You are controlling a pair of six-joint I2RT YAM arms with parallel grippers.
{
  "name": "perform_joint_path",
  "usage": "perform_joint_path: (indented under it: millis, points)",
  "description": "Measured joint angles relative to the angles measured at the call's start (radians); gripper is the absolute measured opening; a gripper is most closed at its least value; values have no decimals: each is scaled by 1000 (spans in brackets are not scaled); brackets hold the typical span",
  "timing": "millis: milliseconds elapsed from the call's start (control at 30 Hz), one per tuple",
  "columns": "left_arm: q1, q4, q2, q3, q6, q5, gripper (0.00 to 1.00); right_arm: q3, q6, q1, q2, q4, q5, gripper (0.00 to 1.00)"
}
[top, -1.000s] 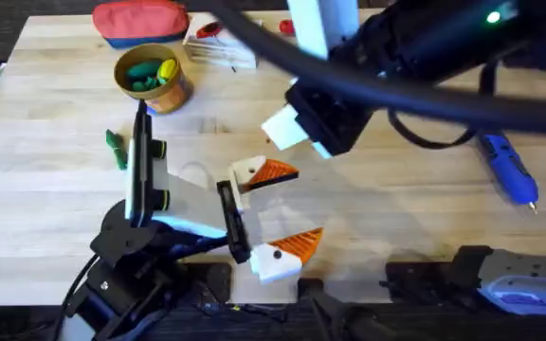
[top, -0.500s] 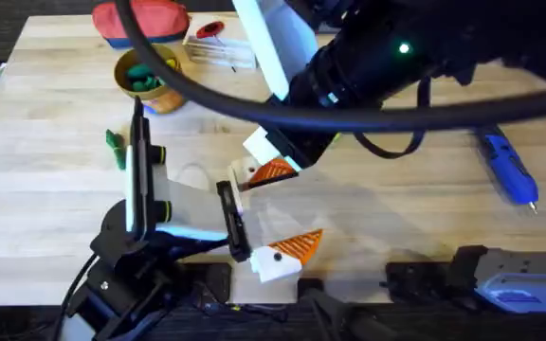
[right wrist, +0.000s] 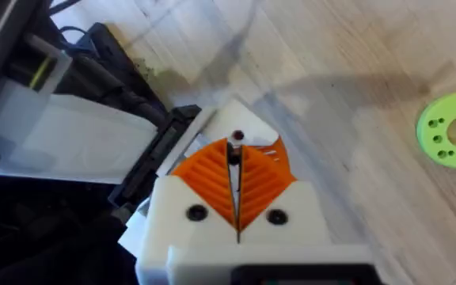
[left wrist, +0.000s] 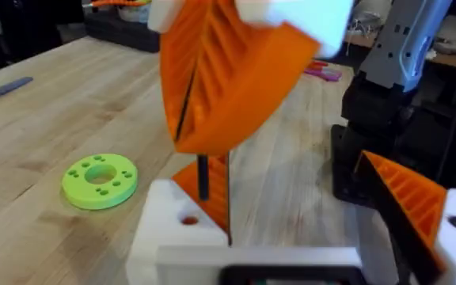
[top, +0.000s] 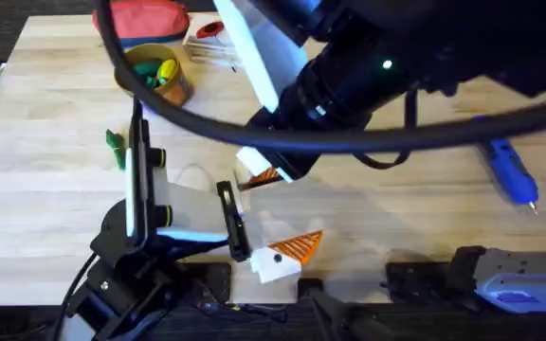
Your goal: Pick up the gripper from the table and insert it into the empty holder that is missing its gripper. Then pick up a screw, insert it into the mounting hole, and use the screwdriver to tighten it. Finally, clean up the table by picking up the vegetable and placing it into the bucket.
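Note:
My right gripper (top: 259,163) reaches across the middle, shut on a thin dark screw (left wrist: 203,176) pinched between its orange pads (right wrist: 212,178). The screw hangs tip-down just above the mounting hole (left wrist: 188,220) in the white holder (left wrist: 169,233), the far finger block of my left gripper (top: 278,213). The orange ribbed gripper (left wrist: 216,194) sits in that holder. My left gripper (left wrist: 307,198) is open, with nothing between its fingers. The dark-green vegetable (top: 114,147) lies on the table left of the left arm. The yellow-orange bucket (top: 154,76) stands at the back left. The blue screwdriver (top: 512,172) lies at the right.
A red pouch (top: 140,19) and a small parts box (top: 216,43) sit along the far edge behind the bucket. A yellow-green disc (left wrist: 100,176) lies on the table near the right gripper. The right arm (top: 396,76) hangs large over the table's middle.
My right arm has swung left and lower with the screw, and its gripper now covers the left gripper's far finger block. The left arm has stayed still.

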Motion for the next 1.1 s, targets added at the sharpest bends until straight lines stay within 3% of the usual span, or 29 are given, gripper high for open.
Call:
perform_joint_path:
  millis: [1100]
  points:
    - [0, -1, 0, 0, -3, 4, 985, 0, 0, 19, 55, 2, 25, 4]
